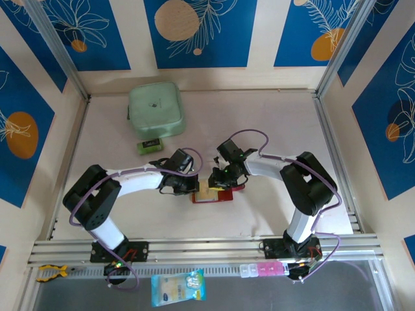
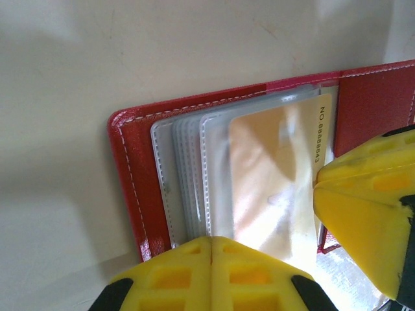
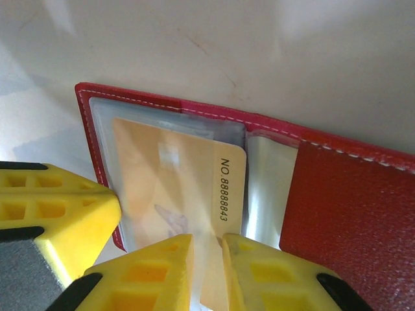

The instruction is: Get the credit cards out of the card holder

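The card holder [image 1: 224,196] lies open on the worktop [image 1: 285,116], between the two arms, with its clear sleeves [image 2: 188,175] fanned out on one half. The gold card [image 3: 168,188] sits in the top sleeve, and its numbered edge pokes out of the sleeve mouth toward the holder's middle fold. The right claw [image 3: 207,259] is part open at a corner of that bare edge. The left claw [image 2: 211,249] has its fingers nearly shut, most likely on something thin, their tips at the sleeve-side rim of the holder, apparently pinning it down.

The likeliest failure is a lost grip. The right claw has only a narrow strip of slick card to grip, so a brisk pull could let it slide free and leave the card half in the sleeve.

The holder may also travel with the card. The sleeve plastic looks clingy, and if the left claw bears down too lightly or too near the rim, the whole holder could drag or flip shut over the sleeves.

A pull that rises away from the holder rather than running along it could bend the card or lift the sleeve with it.

The two claws sit just beside each other over the holder, so a small sideways drift could knock them together. Whether the lower sleeves hold more cards I cannot tell.
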You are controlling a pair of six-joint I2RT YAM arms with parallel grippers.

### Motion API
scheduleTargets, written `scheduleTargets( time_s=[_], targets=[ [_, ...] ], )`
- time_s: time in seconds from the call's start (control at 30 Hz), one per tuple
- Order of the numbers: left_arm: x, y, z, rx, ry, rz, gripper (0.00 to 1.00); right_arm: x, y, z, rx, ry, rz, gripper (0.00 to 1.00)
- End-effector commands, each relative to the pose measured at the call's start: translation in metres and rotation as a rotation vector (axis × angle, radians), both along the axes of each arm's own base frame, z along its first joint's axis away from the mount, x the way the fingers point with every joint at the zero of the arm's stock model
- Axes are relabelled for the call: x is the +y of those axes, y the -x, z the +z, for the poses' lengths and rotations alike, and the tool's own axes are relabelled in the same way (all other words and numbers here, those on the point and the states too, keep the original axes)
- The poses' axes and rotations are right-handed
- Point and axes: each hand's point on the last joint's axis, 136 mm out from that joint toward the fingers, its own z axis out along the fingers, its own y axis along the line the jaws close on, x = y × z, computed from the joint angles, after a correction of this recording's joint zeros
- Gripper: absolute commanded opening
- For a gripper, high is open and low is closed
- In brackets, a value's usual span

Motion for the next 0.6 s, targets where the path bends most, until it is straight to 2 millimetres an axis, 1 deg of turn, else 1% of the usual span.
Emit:
scheduleTargets(
  time_s=[0.0,0.13,0.3,0.43,0.5,0.57],
  targets=[
    [0.006,0.006,-0.011,0.02,-0.053,-0.01,0.0,-0.009,0.0,0.005,-0.015,0.041,-0.002,0.21],
    [0.005,0.005,-0.009,0.015,-0.048,-0.011,0.0,-0.008,-0.002,0.015,-0.042,0.024,0.0,0.21],
    [0.0,0.001,0.0,0.002,-0.029,-0.016,0.0,-0.009,-0.001,0.025,-0.06,0.001,0.004,0.21],
    [-0.007,-0.003,0.012,-0.012,0.002,-0.022,0.0,-0.012,0.002,0.025,-0.056,-0.021,0.0,0.22],
    [-0.013,-0.004,0.019,-0.026,0.027,-0.033,0.0,-0.012,0.003,0.026,-0.054,-0.06,-0.007,0.23],
    [-0.016,-0.004,0.022,-0.029,0.032,-0.042,0.0,-0.011,0.004,0.027,-0.045,-0.1,-0.006,0.23]
  ],
)
